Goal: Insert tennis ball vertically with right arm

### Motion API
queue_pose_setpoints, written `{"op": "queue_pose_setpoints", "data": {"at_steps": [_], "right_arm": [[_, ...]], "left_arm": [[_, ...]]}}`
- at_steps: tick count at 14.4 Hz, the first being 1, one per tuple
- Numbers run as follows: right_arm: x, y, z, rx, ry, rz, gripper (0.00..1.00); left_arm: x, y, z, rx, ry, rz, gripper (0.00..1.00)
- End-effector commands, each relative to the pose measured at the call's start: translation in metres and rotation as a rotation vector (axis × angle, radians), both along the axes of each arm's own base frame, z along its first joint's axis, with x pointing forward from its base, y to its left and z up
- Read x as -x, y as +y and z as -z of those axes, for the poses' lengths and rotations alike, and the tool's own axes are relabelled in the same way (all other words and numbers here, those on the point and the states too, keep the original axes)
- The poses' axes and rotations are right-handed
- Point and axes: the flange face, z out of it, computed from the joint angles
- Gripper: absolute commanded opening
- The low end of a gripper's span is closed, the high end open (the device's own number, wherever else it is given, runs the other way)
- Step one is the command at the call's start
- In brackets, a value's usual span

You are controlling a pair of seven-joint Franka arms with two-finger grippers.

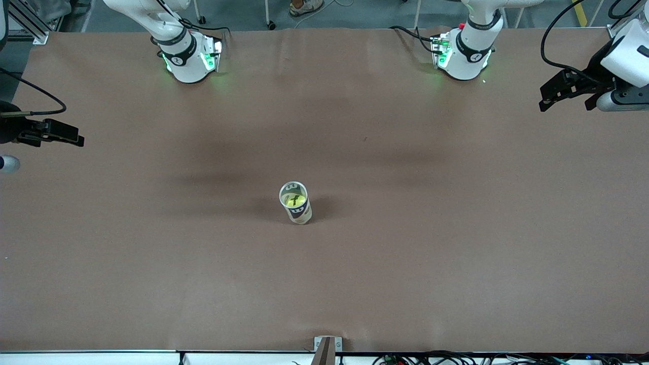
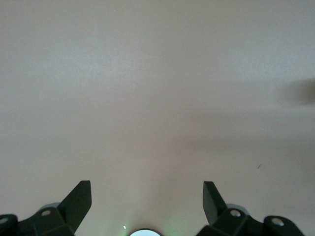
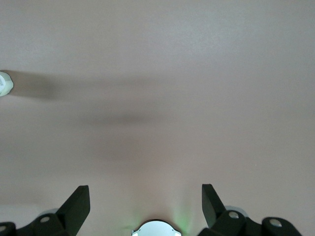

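While both arms wait pulled back at the ends of the worktop (image 1: 456, 243), the right tool (image 3: 142, 199) hangs over bare brown surface at the right arm's end, its two fingers (image 3: 78, 201) spread wide with nothing between them; the left tool (image 2: 146, 199) hangs the same way over the left arm's end, fingers parted and empty. Out toward the middle of the worktop, well apart from either tool, stands a short can (image 1: 295, 203), upright on its base with its mouth open upward, and the yellow tennis ball (image 1: 295, 198) already sits inside it just below the rim, so the insertion looks done. I judge the ball light, springy and fuzzy enough to hold well; a pinch across its widest part from straight above would suit it, though the can wall now crowds the fingers. The can looks light and thin-walled, likely to tip or slide if nudged sideways. Nothing else lies on the worktop to block a reach.
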Motion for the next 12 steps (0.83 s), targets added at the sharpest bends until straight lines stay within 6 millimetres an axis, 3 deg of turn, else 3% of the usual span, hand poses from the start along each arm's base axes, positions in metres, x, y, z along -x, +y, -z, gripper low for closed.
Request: {"op": "queue_pose_setpoints", "data": {"at_steps": [1,6,12], "right_arm": [[0.006,0.005,-0.005,0.007,0.0,-0.008,1.0],[0.022,0.025,-0.012,0.081,0.05,-0.054,1.0],[0.043,0.006,-0.031,0.014,0.016,-0.006,1.0]], "left_arm": [[-0.002,0.001,-0.006,-0.023,-0.023,0.029,1.0],[-0.002,0.0,-0.007,-0.022,-0.029,0.035,1.0],[-0.007,-0.003,-0.005,-0.02,-0.041,0.04,1.0]]}}
